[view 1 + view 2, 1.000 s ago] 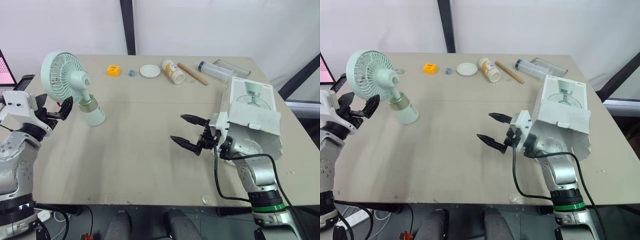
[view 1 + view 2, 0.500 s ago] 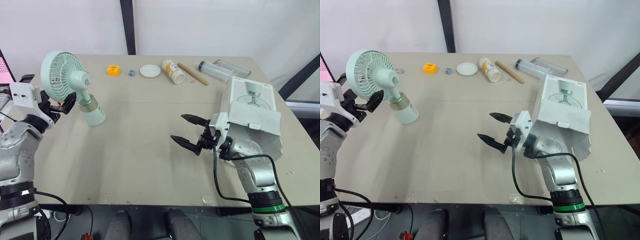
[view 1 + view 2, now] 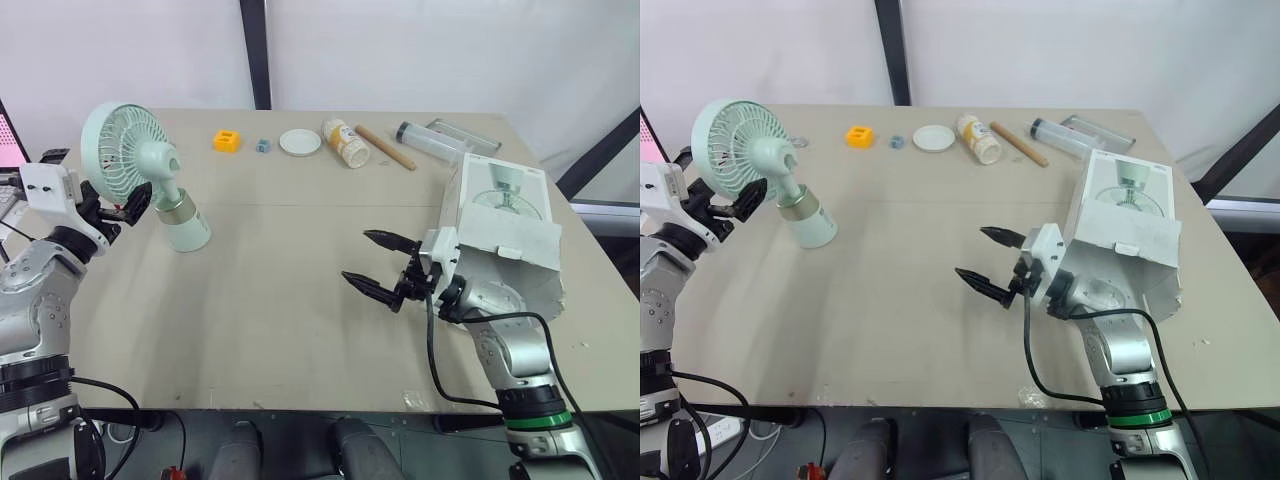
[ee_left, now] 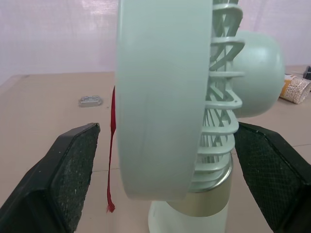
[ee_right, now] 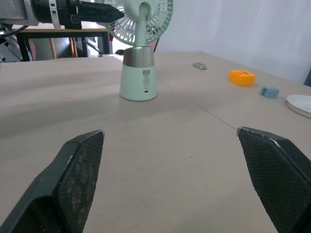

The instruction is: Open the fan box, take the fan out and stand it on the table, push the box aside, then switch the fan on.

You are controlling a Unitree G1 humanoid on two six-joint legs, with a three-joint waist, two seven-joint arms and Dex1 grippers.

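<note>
- On the bench (image 3: 280, 300), toward its left side, the fan (image 3: 130, 160) stands upright on its pale base, out of its box.
- Around the fan's head, the left pincer (image 4: 167, 127) is spread wide, one finger on each side, with a gap to the head on both.
- Well to the right of the fan, the right pincer (image 3: 357, 255) hangs open above the bench, holding nothing.
- Farther right of the fan, just behind that pincer, lies the box (image 3: 505, 225).
- Beyond the fan, to its right, an orange block (image 3: 228, 141), a white lid (image 3: 300, 142) and a bottle (image 3: 345, 143) lie in a row.

The print (image 5: 145, 89) on the fan (image 5: 138, 73) is unreadable.
</note>
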